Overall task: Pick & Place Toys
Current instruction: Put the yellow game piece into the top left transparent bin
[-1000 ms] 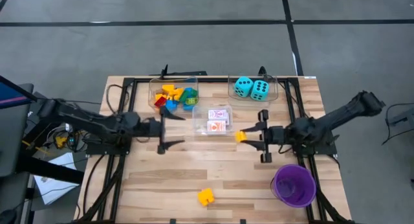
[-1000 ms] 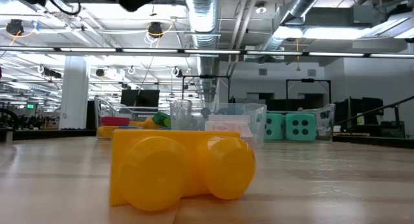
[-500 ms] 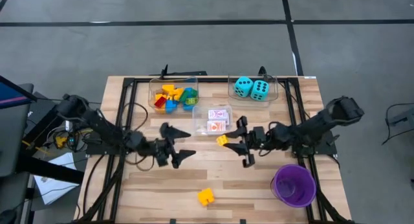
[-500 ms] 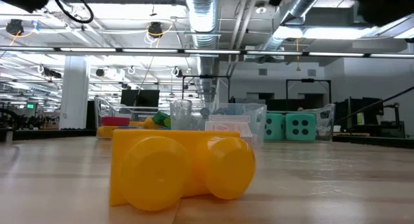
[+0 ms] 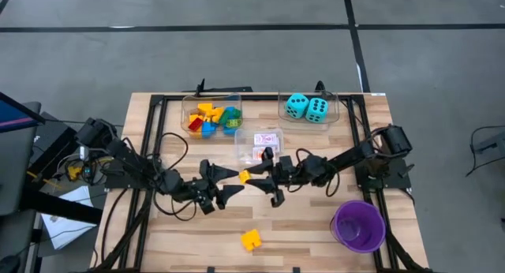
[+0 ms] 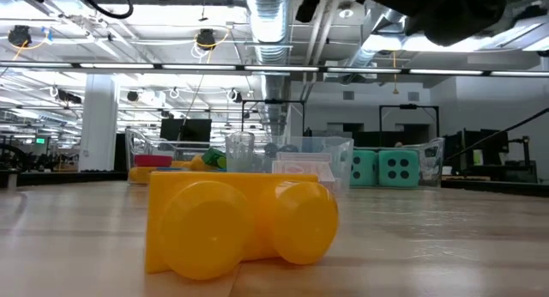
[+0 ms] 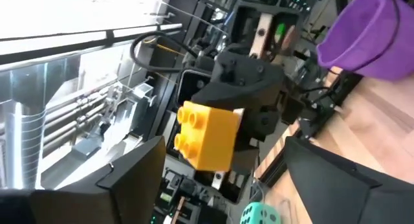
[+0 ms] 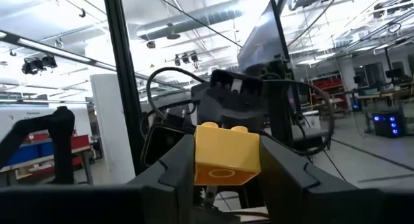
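While a second yellow brick lies alone near the desk's front edge, filling the low view, a purple cup stands at the front right, well clear of both arms. Toward the back sit three clear bins: one with mixed bricks, one with two turquoise dice, and a middle one with red-and-white card packs just behind the right hand. Only the brick in the right hand is between the two hands. Since a second ago both arms have swung in from the desk's sides toward the middle; the right one has carried its yellow brick leftward from beside the card bin, and the left hand has narrowed a little. Now both arms stretch high and nearly level over the desk, hands pointing at each other. The right hand is clamped on the brick, held above the desk at mid-depth. The left hand's fingers stand apart just beside that brick, not yet gripping it.
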`<state>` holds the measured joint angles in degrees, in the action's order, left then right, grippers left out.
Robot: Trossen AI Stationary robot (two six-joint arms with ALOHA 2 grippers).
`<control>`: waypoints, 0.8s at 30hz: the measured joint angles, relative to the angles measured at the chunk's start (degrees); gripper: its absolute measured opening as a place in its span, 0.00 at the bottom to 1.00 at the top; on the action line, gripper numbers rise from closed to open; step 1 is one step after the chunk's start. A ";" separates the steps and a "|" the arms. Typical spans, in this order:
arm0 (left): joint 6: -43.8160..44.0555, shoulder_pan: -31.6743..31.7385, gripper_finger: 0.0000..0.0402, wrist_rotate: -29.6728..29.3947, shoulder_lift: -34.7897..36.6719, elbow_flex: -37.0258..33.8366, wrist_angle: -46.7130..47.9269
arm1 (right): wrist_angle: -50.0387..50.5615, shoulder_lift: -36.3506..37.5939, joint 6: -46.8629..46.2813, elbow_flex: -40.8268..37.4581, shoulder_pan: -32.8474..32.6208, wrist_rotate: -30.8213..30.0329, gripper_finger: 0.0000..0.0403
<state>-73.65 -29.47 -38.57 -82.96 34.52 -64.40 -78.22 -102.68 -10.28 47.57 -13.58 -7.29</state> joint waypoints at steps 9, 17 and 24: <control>0.20 0.56 0.74 -0.21 0.18 0.02 -0.41 | 1.26 -1.45 -1.10 0.46 -0.61 -0.04 0.31; 2.01 0.66 0.74 0.93 0.18 0.02 -0.21 | 2.65 -2.52 -1.76 2.65 -0.59 -0.18 0.32; 3.47 1.74 0.73 -0.26 0.18 0.00 -0.17 | 6.37 -3.67 -1.78 4.98 -0.53 -0.19 0.32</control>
<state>-70.18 -27.73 -38.83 -82.78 34.52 -64.58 -71.85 -106.35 -12.05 52.55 -14.11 -7.47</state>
